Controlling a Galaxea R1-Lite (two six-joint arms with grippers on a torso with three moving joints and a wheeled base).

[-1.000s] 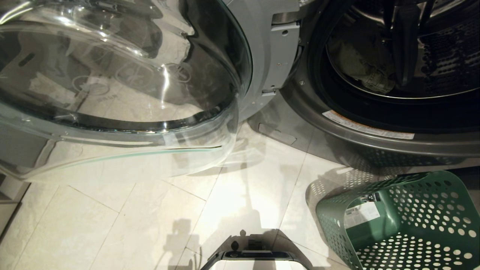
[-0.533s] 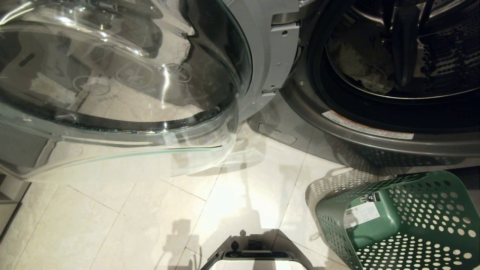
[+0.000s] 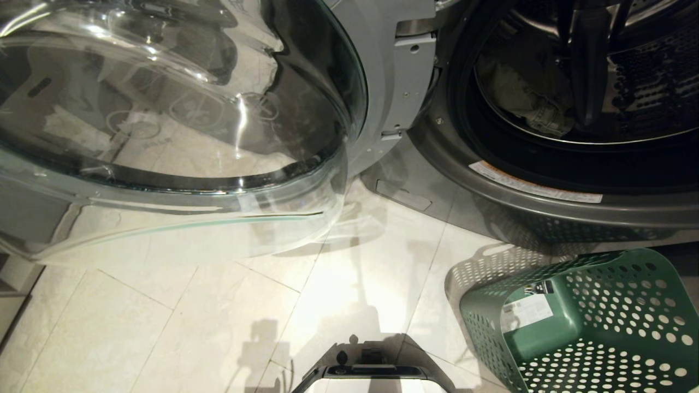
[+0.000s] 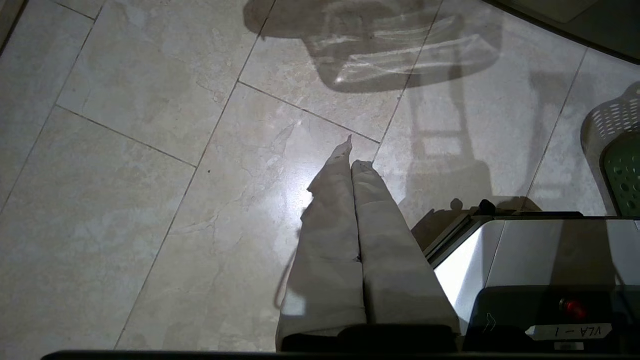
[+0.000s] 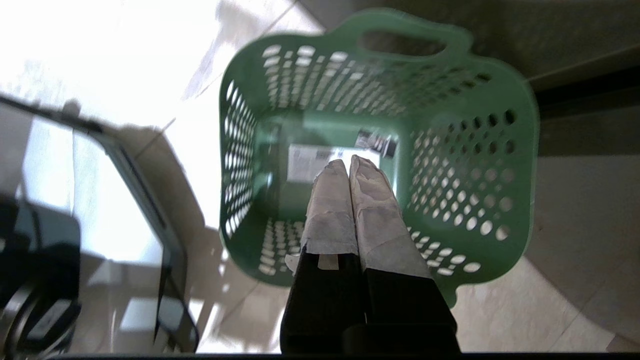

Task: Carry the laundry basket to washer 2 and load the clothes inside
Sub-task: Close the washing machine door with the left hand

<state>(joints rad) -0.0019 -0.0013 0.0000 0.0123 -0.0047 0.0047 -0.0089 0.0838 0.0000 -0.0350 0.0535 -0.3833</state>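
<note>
Your green laundry basket [image 3: 590,322] sits on the tiled floor [image 3: 218,316] at the lower right of the head view, just in front of the washer [image 3: 431,180] and a little to the right of your own base [image 3: 371,368]. You can see straight down onto its solid bottom and the white label [image 3: 527,312] stuck on it; nothing lies in it. The clothes [image 3: 527,106] are inside the drum [image 3: 633,82], a crumpled olive-and-patterned heap low on the left side of the opening. The washer's glass door [image 3: 164,109] stands swung wide open to the left, filling the upper left of your head view, hinged on the grey bracket [image 3: 407,82] beside the drum mouth. A long white sticker [image 3: 535,188] runs along the lower lip of the opening.

Your right gripper [image 5: 350,162] hangs above the basket [image 5: 380,150], pointing down into it, cloth-wrapped fingers [image 5: 372,200] pressed together with nothing between them and not touching the plastic. The basket's handle cut-out [image 5: 402,44] is on the far rim from it.

Your left gripper [image 4: 351,157] points at bare tile beside your base [image 4: 530,260], its wrapped fingers [image 4: 330,225] also together and empty. A sliver of the basket [image 4: 622,175] shows at the edge of that view.
</note>
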